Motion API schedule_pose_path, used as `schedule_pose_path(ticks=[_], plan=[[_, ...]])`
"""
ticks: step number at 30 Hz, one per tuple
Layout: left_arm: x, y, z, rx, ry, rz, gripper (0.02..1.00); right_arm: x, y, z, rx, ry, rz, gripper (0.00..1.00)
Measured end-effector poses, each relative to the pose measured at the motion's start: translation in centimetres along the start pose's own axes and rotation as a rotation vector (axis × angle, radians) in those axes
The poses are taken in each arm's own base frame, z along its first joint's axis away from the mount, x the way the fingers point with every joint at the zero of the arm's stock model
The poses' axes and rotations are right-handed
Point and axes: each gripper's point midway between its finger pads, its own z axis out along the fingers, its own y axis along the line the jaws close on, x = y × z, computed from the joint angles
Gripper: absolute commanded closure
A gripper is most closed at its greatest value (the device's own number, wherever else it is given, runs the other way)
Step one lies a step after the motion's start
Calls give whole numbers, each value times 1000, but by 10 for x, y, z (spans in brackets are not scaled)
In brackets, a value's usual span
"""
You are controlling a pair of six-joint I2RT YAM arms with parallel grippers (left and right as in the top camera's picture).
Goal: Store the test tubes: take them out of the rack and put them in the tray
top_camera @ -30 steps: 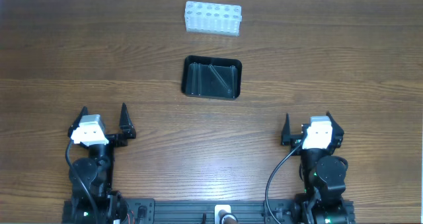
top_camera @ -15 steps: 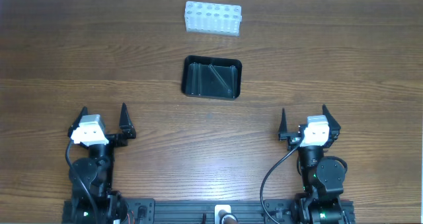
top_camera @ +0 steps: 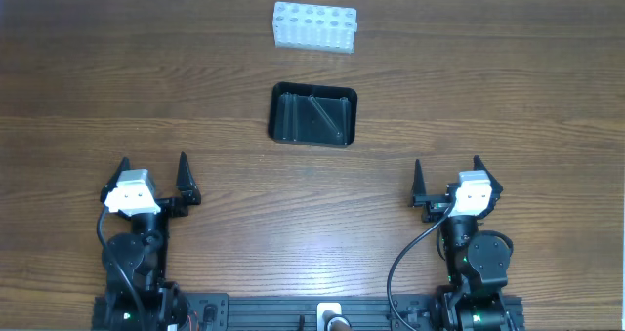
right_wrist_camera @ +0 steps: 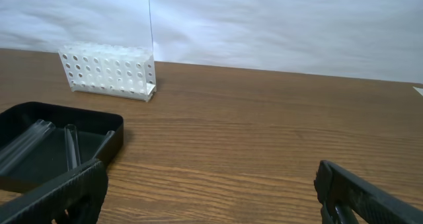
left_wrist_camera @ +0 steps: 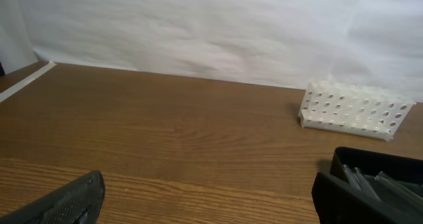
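Slight forward shift of right gripper (top_camera: 446,163).

Brown wooden table (top_camera: 508,97), white backdrop (left_wrist_camera: 198,26) behind

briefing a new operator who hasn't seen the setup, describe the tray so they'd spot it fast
On the wooden table, look along the middle line away from the arms' bases. The tray lies there, just nearer the arms than the rack. It is a shallow black rectangle with rounded corners holding clear test tubes lying flat, while the rack is a white block full of holes.
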Motion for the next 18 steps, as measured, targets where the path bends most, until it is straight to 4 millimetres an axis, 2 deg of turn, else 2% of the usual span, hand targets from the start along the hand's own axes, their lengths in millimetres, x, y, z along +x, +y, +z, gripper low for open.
schedule_pose_path(ticks=[12,18], plan=[[0,0,0,0,0,0,20,0,0,0,1,0,2,9],[0,0,0,0,0,0,20,0,-7,0,27,2,4,7]])
